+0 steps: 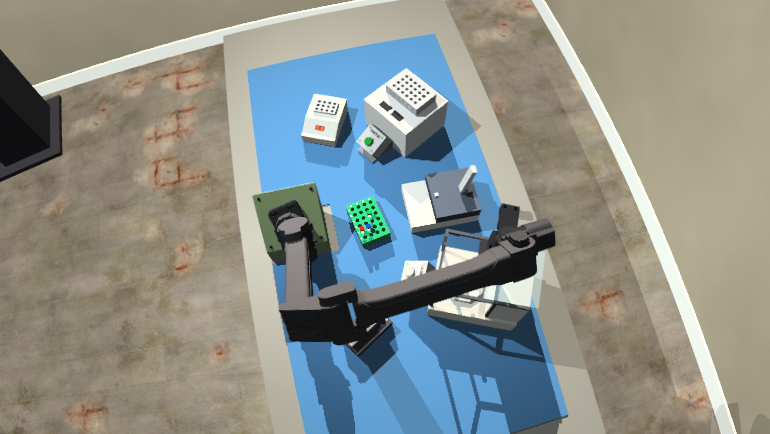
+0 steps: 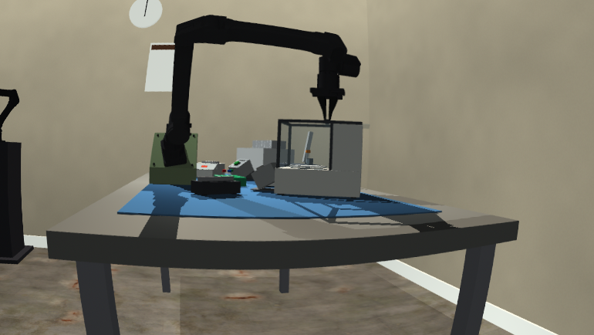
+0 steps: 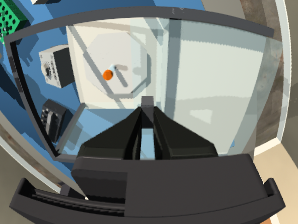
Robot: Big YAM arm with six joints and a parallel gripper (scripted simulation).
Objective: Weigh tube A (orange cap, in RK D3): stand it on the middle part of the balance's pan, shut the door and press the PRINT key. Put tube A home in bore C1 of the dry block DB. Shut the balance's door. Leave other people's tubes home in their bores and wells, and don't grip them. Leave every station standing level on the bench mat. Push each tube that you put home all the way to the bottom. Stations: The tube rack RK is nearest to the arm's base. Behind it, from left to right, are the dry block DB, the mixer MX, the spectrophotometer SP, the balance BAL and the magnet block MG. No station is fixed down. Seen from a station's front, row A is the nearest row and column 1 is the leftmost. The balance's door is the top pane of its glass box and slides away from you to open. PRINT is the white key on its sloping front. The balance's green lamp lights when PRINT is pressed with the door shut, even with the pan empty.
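Note:
Tube A, with its orange cap [image 3: 108, 75] [image 2: 308, 151], stands on the pan [image 3: 134, 89] inside the balance [image 2: 318, 183] [image 1: 469, 319]. My gripper [image 3: 147, 112] [image 2: 327, 119] points down at the top of the glass box. Its fingers are shut on the dark handle [image 3: 147, 101] of the balance's door. The door pane lies back toward the rear and the top is open over most of the pan. The arm hides the gripper in the top view. The dry block [image 1: 314, 133] [image 2: 210, 169] is at the far end of the mat. The PRINT key and green lamp cannot be made out.
The green tube rack [image 1: 385, 236] holds red-capped and blue-capped tubes. The spectrophotometer [image 1: 423, 218], with an upright white bar, is beside the balance. The mixer [image 1: 385, 129] is beside the dry block. The magnet block [image 1: 372, 338] [image 2: 215, 187] [image 3: 52, 120] lies left of the balance.

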